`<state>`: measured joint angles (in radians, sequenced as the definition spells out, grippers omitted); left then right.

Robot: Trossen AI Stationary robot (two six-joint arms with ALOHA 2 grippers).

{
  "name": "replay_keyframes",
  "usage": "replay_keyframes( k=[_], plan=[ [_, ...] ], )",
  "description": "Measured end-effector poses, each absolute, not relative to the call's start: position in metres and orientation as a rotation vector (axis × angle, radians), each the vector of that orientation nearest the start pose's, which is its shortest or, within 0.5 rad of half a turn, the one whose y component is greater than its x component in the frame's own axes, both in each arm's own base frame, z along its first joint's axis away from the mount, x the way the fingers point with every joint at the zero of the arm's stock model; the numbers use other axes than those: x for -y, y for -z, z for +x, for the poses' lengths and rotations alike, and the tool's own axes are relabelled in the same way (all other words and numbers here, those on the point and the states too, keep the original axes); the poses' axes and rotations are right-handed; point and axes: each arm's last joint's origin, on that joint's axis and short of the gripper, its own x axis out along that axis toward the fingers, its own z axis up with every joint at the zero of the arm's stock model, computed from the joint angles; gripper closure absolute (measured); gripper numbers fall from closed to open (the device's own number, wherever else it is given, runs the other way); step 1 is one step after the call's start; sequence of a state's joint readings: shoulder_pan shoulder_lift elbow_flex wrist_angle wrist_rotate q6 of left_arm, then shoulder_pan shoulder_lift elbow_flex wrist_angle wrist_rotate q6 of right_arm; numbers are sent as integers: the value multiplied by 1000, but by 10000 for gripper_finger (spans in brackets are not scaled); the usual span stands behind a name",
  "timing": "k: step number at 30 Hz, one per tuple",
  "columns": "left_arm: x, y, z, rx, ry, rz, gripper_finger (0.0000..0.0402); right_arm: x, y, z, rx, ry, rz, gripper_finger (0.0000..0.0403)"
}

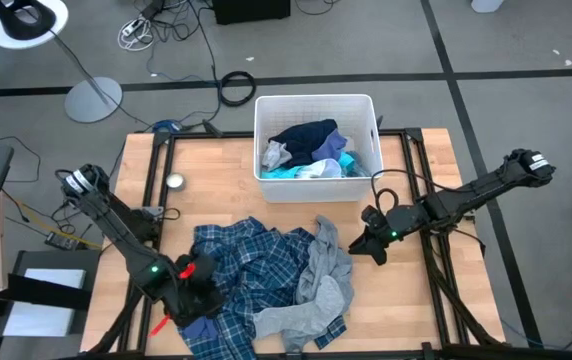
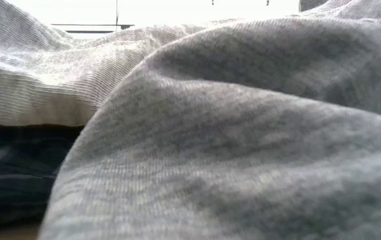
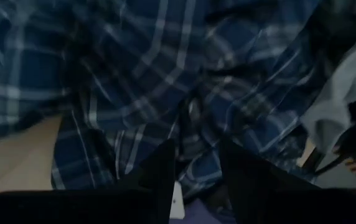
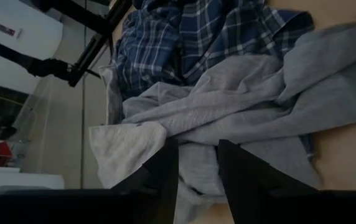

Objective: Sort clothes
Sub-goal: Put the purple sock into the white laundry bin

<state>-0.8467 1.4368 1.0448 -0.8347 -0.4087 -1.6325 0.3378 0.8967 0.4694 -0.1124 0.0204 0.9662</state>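
Lying crumpled on the wooden worktop (image 1: 226,190), the blue-white plaid shirt (image 1: 251,268) sits beside the plain grey garment (image 1: 324,272). The left end effector (image 1: 194,290) presses into the plaid, fingers slightly parted. The right end effector (image 1: 370,243) hovers beside the grey garment, fingers apart, holding nothing.

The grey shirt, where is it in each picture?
High view: grey shirt lies centre-bottom, on the plaid shirt.
Low view: it fills the picture.
Left wrist view: pale fabric at the edge, cannot tell.
Right wrist view: middle.
Shared landmark: the plaid shirt.
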Motion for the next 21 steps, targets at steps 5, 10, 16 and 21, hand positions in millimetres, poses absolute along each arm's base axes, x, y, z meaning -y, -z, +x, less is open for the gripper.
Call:
replay_keyframes(
  k=[5, 10, 16, 21],
  plan=[
    [195, -225, 181, -1069, -425, -786, 270, -65, -213, 174, -649, -32, 880, 289],
    [203, -217, 170, -1149, -435, -857, 270, -69, -213, 173, -660, -36, 910, 289],
    [221, -211, 153, -1141, -512, -988, 270, -71, -213, 172, -646, -15, 903, 289],
    [242, -197, 148, -1139, -536, -1094, 271, -70, -213, 172, -631, 5, 899, 289]
  ],
)
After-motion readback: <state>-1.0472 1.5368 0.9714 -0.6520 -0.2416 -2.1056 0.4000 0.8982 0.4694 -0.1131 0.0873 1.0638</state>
